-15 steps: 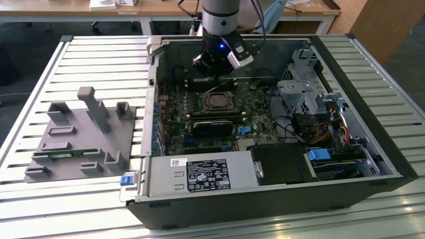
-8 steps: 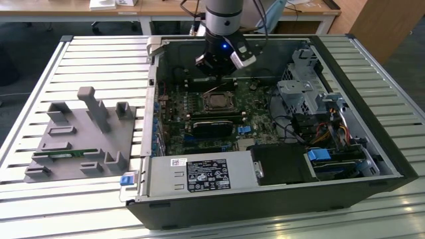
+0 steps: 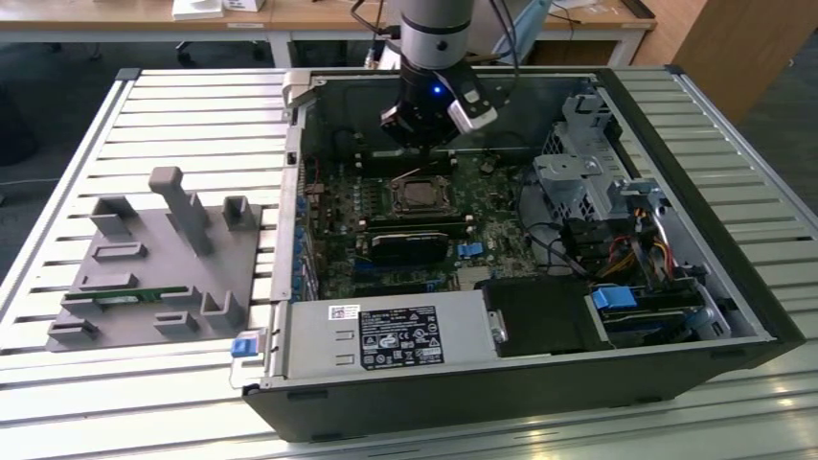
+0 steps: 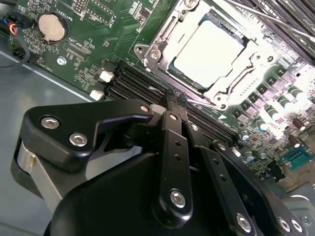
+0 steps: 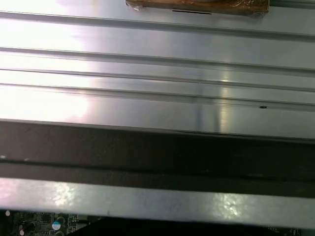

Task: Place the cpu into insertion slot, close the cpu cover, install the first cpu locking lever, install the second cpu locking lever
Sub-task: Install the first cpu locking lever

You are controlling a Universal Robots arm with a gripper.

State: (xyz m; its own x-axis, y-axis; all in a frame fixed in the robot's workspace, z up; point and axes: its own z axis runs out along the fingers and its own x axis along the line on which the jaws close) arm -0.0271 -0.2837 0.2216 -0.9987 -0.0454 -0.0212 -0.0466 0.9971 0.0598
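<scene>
So the small flat square cpu with its dull silver-grey metal top (image 4: 209,55) is already sitting in the black-rimmed square insertion slot (image 3: 419,196) on the green motherboard (image 4: 98,44), and the thin silvery metal cpu cover frame (image 4: 235,84) looks to be lying flat around it, chip showing through the window. The black two-fingered tool (image 4: 173,100) hangs just beside the socket, over the long black memory slots (image 4: 133,81), with its fingers pinched together and nothing between them as far as I can see. In the exterior view the arm is reaching down into the open black computer case (image 3: 715,326), which lies on a slatted metal surface (image 3: 77,144). Handling-wise I'd guess the chip is light, stiff and fragile, edges-only stuff, while the cover is thin springy sheet metal. Can't make out the lever positions clearly, the glare on the socket is brutal.
</scene>
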